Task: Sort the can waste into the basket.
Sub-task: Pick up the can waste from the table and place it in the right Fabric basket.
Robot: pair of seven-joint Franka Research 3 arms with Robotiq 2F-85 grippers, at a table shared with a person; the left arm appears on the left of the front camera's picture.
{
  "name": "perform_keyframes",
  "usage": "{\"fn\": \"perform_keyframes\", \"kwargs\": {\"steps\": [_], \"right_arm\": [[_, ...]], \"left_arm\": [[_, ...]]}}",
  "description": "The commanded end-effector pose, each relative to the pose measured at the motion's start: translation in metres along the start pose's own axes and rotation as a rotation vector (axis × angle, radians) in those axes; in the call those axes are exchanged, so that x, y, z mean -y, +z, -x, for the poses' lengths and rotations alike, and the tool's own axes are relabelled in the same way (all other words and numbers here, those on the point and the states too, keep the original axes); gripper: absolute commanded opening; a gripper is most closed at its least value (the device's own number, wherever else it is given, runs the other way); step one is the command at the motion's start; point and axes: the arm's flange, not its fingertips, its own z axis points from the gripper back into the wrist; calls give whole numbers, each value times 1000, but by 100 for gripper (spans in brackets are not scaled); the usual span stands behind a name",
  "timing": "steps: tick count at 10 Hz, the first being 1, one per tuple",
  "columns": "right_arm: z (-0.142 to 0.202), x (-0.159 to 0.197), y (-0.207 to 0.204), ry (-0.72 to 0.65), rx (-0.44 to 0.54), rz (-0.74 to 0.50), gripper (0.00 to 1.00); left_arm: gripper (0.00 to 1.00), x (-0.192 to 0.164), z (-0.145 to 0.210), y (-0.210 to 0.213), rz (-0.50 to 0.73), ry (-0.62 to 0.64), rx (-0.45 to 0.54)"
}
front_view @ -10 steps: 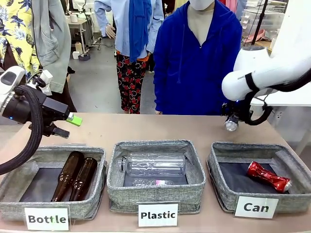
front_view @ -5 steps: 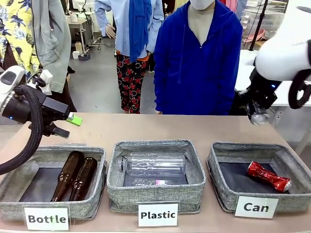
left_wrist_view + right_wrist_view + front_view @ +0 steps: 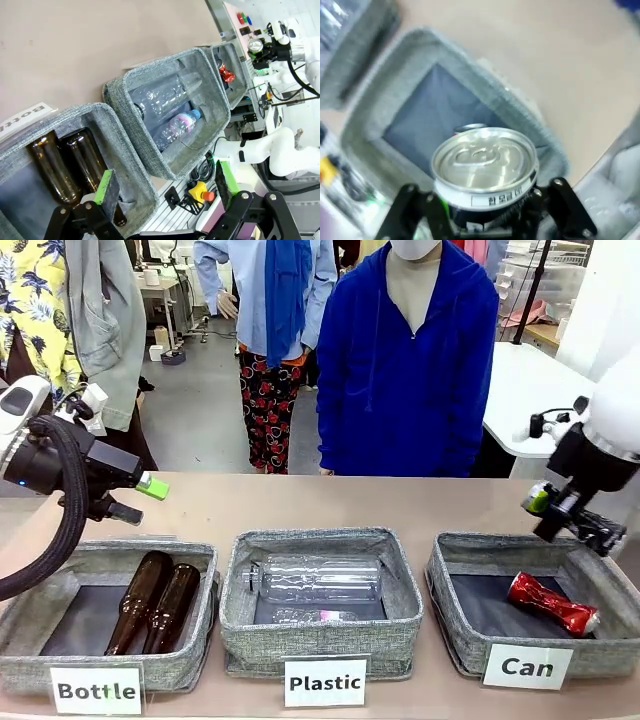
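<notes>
At nine o'clock of the front view the left gripper [image 3: 150, 486] is held idle above the table, parked clear of the sorting work; in its wrist view its green-padded fingers [image 3: 106, 184] are spread wide with nothing between them. Below it the "Bottle" bin [image 3: 40, 665] is seen, a soft grey woven box in which two smooth brown glass bottles [image 3: 155, 602] lie side by side. At six o'clock the "Plastic" bin [image 3: 320, 640] is filled with clear, ribbed plastic bottles [image 3: 315, 580], kept apart by material.

At four o'clock the basket [image 3: 455, 635] labelled "Can" is set, grey woven outside and dark inside. The red can [image 3: 552, 604] lies on its floor, shiny and pinched at the waist. Just above the basket's far right rim, at three o'clock, the right gripper [image 3: 560, 512] is poised. In the right wrist view it [image 3: 485, 210] is closed on the silver can [image 3: 485, 162], whose round, bright lid with a pull tab faces the camera and whose dark printed wall is clamped low between the pads. The can is judged to be carried over the basket's opening [image 3: 380, 112] so that it can be dropped inside.
</notes>
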Motion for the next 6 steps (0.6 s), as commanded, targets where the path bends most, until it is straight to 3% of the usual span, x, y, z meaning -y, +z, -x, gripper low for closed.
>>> {"fn": "perform_keyframes", "kwargs": {"steps": [1, 5, 6], "right_arm": [[12, 16, -10, 410, 138, -34, 0], [10, 15, -16, 464, 177, -97, 0], [10, 17, -19, 494, 186, -103, 42]], "left_arm": [[100, 1, 1, -1, 0, 11, -1], [100, 1, 1, -1, 0, 11, -1], [100, 1, 1, -1, 0, 11, -1]]}}
